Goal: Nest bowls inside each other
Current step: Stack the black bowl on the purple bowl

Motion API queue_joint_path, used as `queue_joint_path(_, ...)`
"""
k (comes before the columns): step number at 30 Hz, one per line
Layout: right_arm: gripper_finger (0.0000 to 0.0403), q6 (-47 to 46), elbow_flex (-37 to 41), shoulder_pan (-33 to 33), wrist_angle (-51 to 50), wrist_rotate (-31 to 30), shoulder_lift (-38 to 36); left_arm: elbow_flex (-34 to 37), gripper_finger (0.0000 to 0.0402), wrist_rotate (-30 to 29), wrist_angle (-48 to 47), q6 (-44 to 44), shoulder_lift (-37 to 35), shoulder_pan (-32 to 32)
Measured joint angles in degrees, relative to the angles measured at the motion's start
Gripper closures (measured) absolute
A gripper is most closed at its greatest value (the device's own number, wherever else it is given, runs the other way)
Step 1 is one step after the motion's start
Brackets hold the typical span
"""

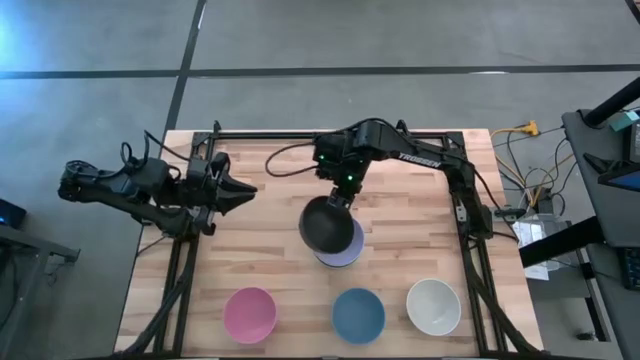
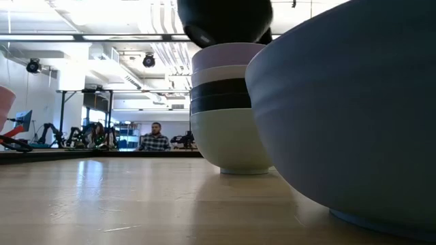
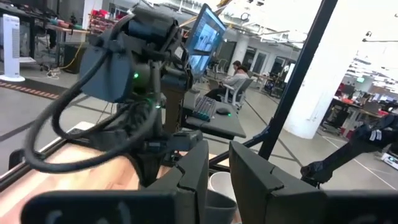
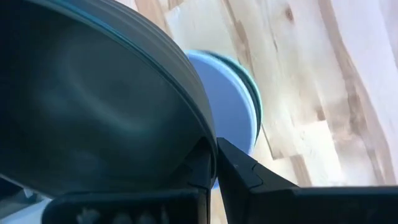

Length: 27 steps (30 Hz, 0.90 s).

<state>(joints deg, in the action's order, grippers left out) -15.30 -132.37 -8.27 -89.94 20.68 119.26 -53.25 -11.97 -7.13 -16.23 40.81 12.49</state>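
My right gripper [image 1: 337, 203] is pinching the rim of a black bowl [image 1: 325, 224], holding it just above the stack [image 2: 231, 109] at the surface's [image 1: 270, 250] middle. Left gripper [image 1: 240, 189] is waiting, slightly spread, near the left edge.

You had a grey concrete floor [image 1: 90, 40] around the wooden desk [image 1: 270, 270], bright ceiling lights [image 2: 102, 13] overhead, a seated person [image 2: 155, 138] far behind.

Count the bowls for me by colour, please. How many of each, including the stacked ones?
black bowls: 3
white bowls: 2
lavender bowl: 1
mint green bowl: 1
pink bowl: 1
blue bowl: 1
Total: 9
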Motion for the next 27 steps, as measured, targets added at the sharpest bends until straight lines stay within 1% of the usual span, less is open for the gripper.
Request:
queue_joint_path(2,0.0392,-0.79,2.85,0.61,0.07,-1.62,-2.21,0.0,0.0352,0.37,-0.12,-0.08,0.21,0.0)
queue_joint_path(4,0.0392,-2.71,6.84,1.28,0.02,-4.49,-5.7,0.0,0.0352,1.12,0.03,-0.17,0.54,0.0)
queue_joint_path(8,0.0392,-8.26,17.66,2.75,-0.11,-8.29,-15.04,0.0,0.0352,1.29,0.02,-1.77,1.14,0.0)
queue_joint_path(11,0.0392,-14.97,26.1,4.09,1.59,-11.62,-23.3,0.0,0.0352,1.29,0.02,-2.88,2.01,0.0)
queue_joint_path(14,0.0392,-21.69,34.55,5.51,9.91,-12.19,-31.86,0.0,0.0352,1.29,-0.02,-2.88,3.38,0.0)
queue_joint_path(18,0.0392,-29.65,45.19,6.17,30.23,-10.21,-41.29,0.0,0.0352,1.27,0.06,-2.39,5.7,0.0)
queue_joint_path(19,0.0392,-31.22,46.79,5.75,32.69,-9.07,-42.51,0.0,0.0352,1.27,0.08,-2.07,6.34,0.0)
queue_joint_path(21,0.0392,-32.53,48.43,4.32,32.66,-7.41,-43.41,0.0,0.0352,1.27,0.1,-1.45,7.61,0.0)
queue_joint_path(24,0.0392,-32.21,48.64,3.07,27.52,-7.22,-41.15,0.0,0.0352,1.27,0.74,-1.46,9.39,-0.02)
queue_joint_path(27,0.0392,-29.66,46.34,2.67,22.02,-6.77,-37.26,-0.38,0.0352,1.28,0.84,-1.48,11.0,-0.01)
